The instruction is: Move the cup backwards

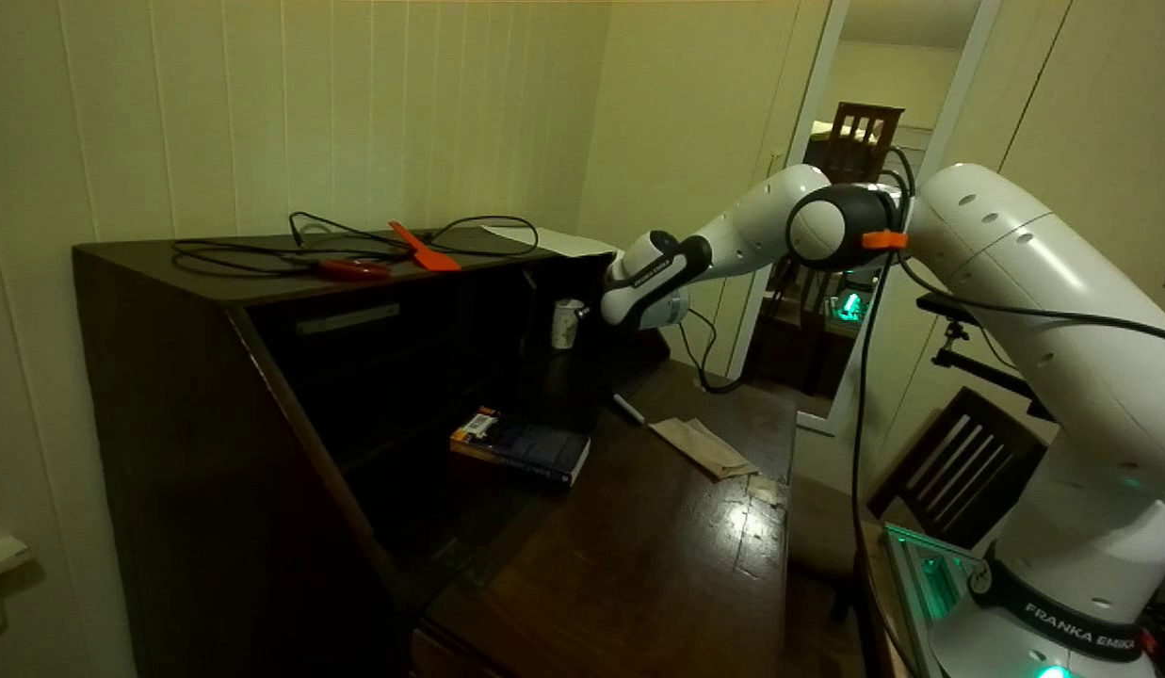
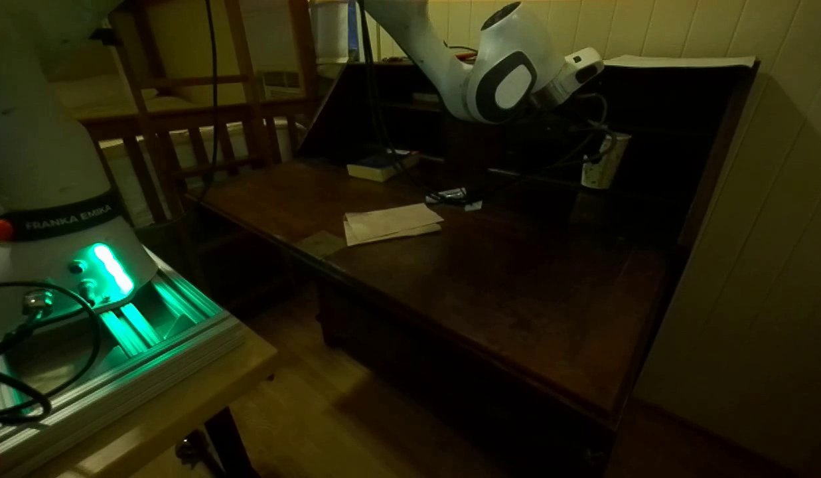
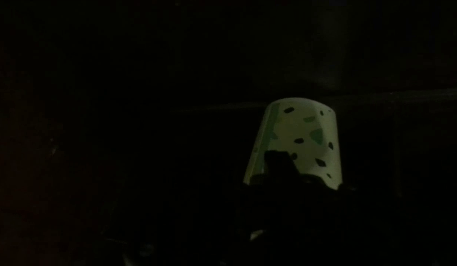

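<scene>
The cup [image 1: 564, 326] is white, tapered, handleless and speckled with dark and green flecks. It is inside the dark desk's recess at the far end in an exterior view. It also shows in an exterior view [image 2: 604, 162], leaning in the picture. In the wrist view the cup [image 3: 306, 136] has its rim end toward my gripper [image 3: 278, 157]. One dark finger lies flat against the cup's outer wall. The opposite finger is hidden, and my gripper appears shut on the cup wall at the rim. I cannot tell whether the cup's base touches the desk.
The desk [image 1: 639, 565] holds a blue book [image 1: 525, 447], a marker [image 1: 629, 409] and a folded brown paper [image 1: 703, 448]. Its top carries white paper [image 1: 556, 241], a cable and an orange spatula [image 1: 422, 248]. A dark ledge runs behind the cup. The recess's side wall [image 2: 722, 153] is nearby.
</scene>
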Motion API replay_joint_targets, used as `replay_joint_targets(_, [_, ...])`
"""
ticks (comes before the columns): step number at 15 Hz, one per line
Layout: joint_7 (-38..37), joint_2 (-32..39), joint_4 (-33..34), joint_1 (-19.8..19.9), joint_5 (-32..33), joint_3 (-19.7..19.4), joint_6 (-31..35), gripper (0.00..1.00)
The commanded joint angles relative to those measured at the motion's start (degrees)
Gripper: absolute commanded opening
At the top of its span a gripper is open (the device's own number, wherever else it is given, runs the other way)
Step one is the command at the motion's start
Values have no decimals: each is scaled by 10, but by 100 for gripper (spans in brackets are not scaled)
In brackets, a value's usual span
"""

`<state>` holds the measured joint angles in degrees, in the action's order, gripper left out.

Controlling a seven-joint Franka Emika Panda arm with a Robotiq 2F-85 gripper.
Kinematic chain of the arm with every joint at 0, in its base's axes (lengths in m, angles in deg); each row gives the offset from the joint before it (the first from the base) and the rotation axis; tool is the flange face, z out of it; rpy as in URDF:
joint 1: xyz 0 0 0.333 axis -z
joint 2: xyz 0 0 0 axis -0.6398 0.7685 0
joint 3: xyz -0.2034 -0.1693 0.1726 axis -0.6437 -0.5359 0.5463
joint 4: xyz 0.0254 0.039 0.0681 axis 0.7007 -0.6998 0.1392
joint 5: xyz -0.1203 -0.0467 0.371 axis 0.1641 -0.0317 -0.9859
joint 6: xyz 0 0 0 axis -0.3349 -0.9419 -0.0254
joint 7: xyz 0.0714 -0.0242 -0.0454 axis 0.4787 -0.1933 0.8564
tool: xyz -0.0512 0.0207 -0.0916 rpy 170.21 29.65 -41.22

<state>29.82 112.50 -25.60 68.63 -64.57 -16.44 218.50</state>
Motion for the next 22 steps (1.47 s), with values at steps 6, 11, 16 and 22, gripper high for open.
replay_joint_targets(6, [0, 25, 39, 12, 4, 22, 8, 0])
replay_joint_targets(11, [9, -8, 5, 21, 6, 29, 2, 0])
replay_joint_targets(16, [22, -42, -28, 31, 5, 34, -15, 0])
replay_joint_targets(22, [61, -111, -95, 60, 1, 71, -95, 28])
